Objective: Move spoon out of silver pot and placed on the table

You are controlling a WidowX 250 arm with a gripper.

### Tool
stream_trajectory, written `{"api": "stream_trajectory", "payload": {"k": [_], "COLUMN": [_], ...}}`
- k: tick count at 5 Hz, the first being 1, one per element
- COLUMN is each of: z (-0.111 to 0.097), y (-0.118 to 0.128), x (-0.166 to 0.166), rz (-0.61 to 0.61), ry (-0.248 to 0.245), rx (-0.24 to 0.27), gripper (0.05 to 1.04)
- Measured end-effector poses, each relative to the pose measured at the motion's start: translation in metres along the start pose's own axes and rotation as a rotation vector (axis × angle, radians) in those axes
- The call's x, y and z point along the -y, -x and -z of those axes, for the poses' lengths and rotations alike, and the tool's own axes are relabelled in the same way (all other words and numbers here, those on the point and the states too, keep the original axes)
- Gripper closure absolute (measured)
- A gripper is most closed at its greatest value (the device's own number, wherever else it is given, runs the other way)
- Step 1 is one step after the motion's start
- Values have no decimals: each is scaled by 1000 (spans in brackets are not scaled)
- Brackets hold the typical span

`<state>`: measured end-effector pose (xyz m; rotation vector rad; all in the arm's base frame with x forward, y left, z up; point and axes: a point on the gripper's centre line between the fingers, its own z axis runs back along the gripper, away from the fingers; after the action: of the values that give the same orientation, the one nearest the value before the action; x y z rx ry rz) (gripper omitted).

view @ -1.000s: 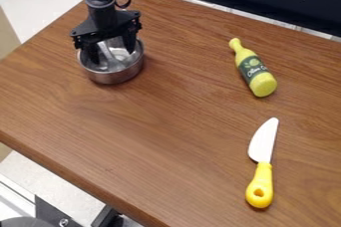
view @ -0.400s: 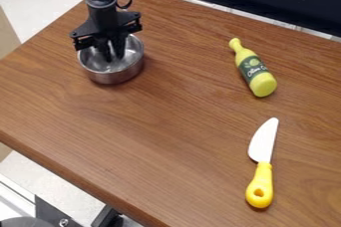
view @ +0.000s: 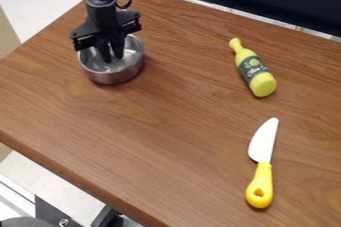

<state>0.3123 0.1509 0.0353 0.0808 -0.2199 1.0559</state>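
So the black pincer [view: 112, 59] is hanging straight down into the silver pot [view: 114, 76], inside the rim. Can't tell from where I'm standing if it's clenched, released or has actually got hold of anything. Going by the job, I'd guess the spoon is down in that pot, right below or against the pincer, but the tips sit so low that I can't confirm that or say how it's lying.

Makes sense to go in from above imo, since the pot wall wraps round the pincer and blocks any side approach. The pot sits upright on the wooden table [view: 156, 131], which gives it a flat base while something gets lifted out.

Yellow-green bottle [view: 254, 68] is lying well off to the pincer's right from my side, and the yellow-handled knife [view: 262, 164] is further right and closer to me. Neither looks in the way of a straight lift.

My take: it's at the grab stage, nothing placed yet. Next it needs a firm grip, then up past the rim before going sideways. Otherwise the spoon could snag and drag the pot along, or slip back in.
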Motion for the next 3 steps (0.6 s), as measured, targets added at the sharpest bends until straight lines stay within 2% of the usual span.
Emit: {"api": "stream_trajectory", "payload": {"k": [2,3], "z": [-56,-80], "y": [-17,-16], "x": [10,11], "rz": [-166,-193], "ry": [104,135], "rx": [21,12], "gripper": [934,934]}}
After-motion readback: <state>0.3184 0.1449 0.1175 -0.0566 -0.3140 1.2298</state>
